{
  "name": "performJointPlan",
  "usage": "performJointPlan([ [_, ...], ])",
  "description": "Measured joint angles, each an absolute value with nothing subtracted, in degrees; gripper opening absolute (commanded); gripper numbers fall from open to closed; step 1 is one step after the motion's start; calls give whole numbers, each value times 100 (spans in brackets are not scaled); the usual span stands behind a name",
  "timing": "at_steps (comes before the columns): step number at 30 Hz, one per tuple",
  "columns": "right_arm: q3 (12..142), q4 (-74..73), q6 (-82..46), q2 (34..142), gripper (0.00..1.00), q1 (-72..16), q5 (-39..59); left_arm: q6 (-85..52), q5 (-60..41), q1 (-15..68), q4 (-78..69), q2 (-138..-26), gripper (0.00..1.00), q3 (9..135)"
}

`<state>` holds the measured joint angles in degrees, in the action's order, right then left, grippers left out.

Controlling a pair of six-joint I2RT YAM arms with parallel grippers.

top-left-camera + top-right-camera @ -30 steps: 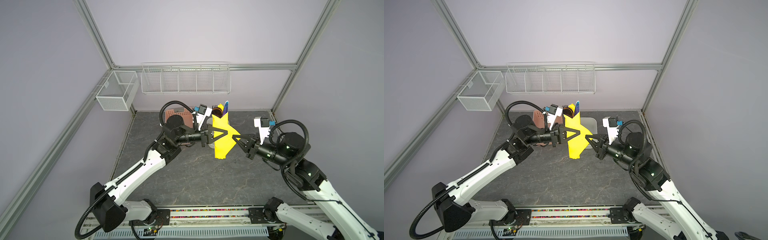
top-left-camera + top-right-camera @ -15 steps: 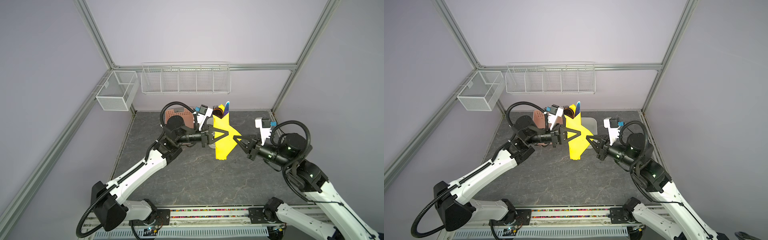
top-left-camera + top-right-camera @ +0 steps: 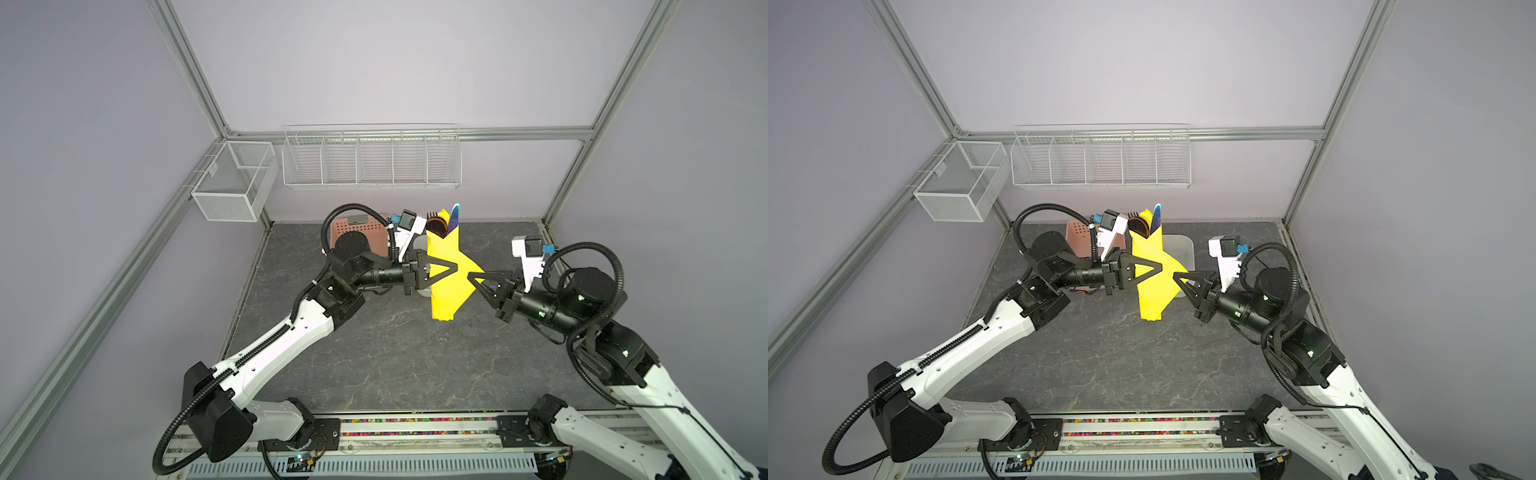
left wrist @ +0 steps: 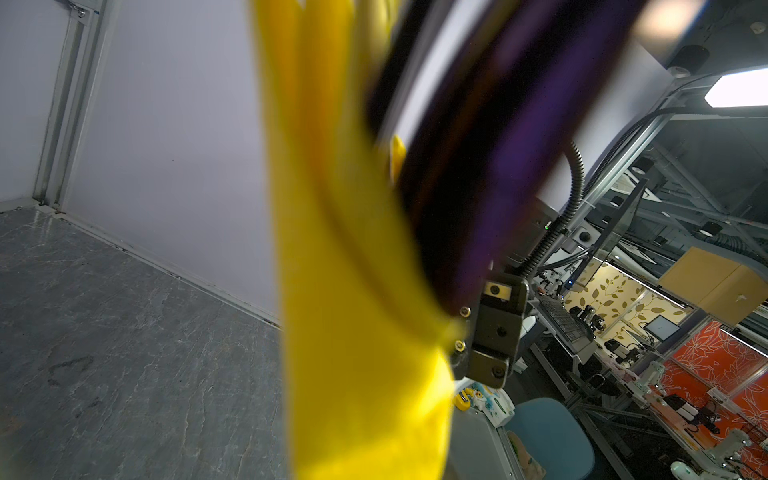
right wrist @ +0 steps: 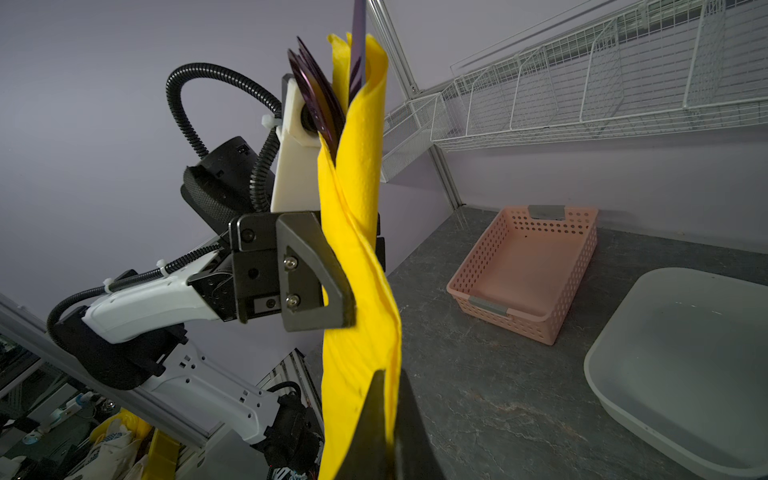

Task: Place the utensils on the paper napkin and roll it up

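The napkin [image 3: 451, 291] [image 3: 1156, 291] is held in the air above the far half of the surface [image 3: 374, 353], wrapped loosely into a long roll. In both top views its length runs from 12 to 6 o'clock. The utensils [image 3: 437, 226] [image 5: 316, 95] are inside it, and their dark purple heads stick out at the 12 o'clock end. The left end effector [image 3: 455, 267] [image 3: 1160, 268] reaches in from 9 o'clock and is closed around the middle of the roll. The right end effector [image 3: 469, 276] [image 3: 1175, 275] comes from 3 o'clock, and its jaws are fully closed on a loose corner of the napkin. A pink basket [image 3: 357, 228] [image 5: 523, 270] stands at about 10 o'clock from the roll. A white tub [image 3: 1183, 249] [image 5: 685, 353] lies on the surface behind the roll, toward 2 o'clock.
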<state>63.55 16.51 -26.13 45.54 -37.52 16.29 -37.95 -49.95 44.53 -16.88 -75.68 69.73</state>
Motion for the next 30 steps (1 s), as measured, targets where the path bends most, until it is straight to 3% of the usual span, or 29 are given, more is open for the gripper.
performJointPlan([
  [6, 6355, 1678, -2613, 4530, 6, -3721, 1586, -3795, -4998, 4453, -1686, -7570, 11, 6973],
  [16, 6355, 1734, -2613, 4512, 6, -3717, 1496, -3791, -4980, 4453, -1680, -7572, 1, 6958],
  [23, 6366, 2036, -2641, 4512, 28, -3607, 1074, -3428, -4615, 4375, -1181, -7467, 0, 6934],
  [30, 6438, 2147, -2526, 4436, 34, -3603, 1177, -2963, -4034, 4320, -414, -7389, 0, 6943],
])
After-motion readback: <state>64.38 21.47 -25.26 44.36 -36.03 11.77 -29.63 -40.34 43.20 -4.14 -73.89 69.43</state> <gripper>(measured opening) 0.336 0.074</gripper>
